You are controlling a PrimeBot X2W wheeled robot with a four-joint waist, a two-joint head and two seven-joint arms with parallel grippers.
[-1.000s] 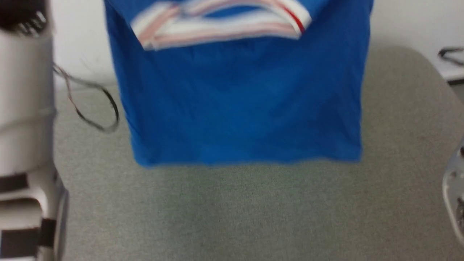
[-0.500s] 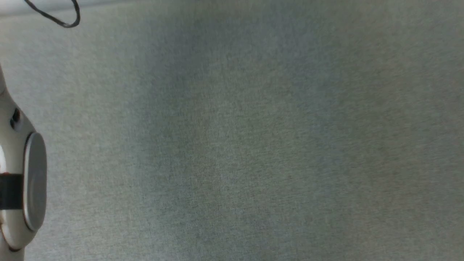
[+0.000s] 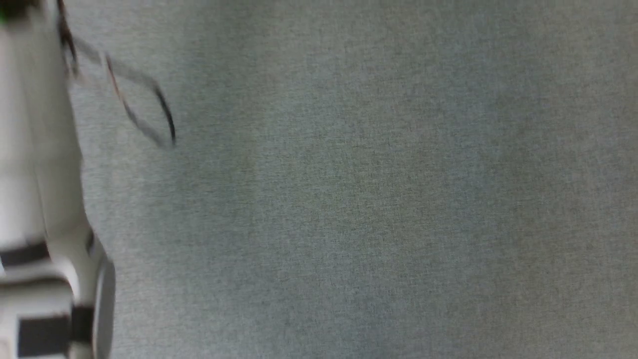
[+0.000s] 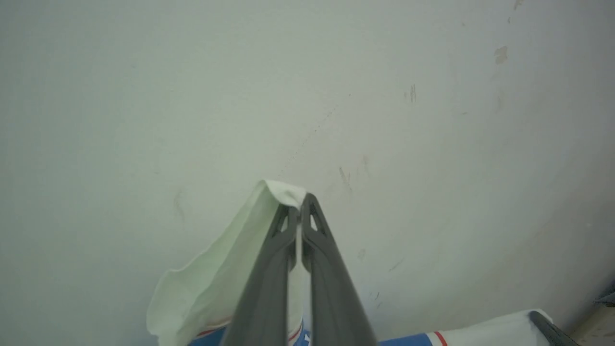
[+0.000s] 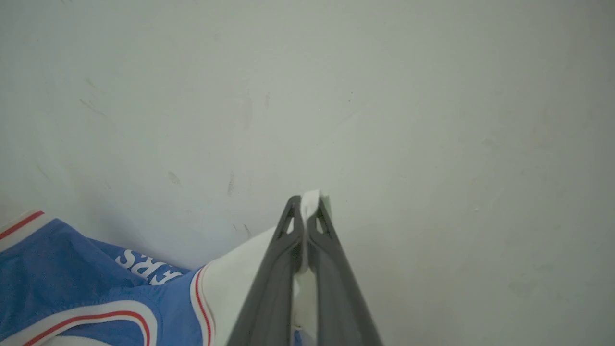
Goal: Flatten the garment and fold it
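- Left wrist view: our left gripper (image 4: 300, 209) is clamped on a white sleeve of the garment (image 4: 211, 278), pale wall (image 4: 307, 72) behind.
- Right wrist view: our right gripper (image 5: 305, 211) pinches white sleeve too, and we get the blue body with white lettering.
- Head view: grey tabletop (image 3: 374, 199), pale forearm (image 3: 40, 174), cable loop (image 3: 162, 117).

The only writing that could be read stood at the lower left of the right wrist view, on the royal-blue soft jersey shirt (image 5: 57, 259) with white sleeves and red-and-white striped trim. There white capital letters (image 5: 150, 272) ran slantwise across a blue fold, just above a curved striped band, and read "ERS". A scrap of another letter showed before them, perhaps the rest of a longer word, but the creased cloth hid too much of it to tell.
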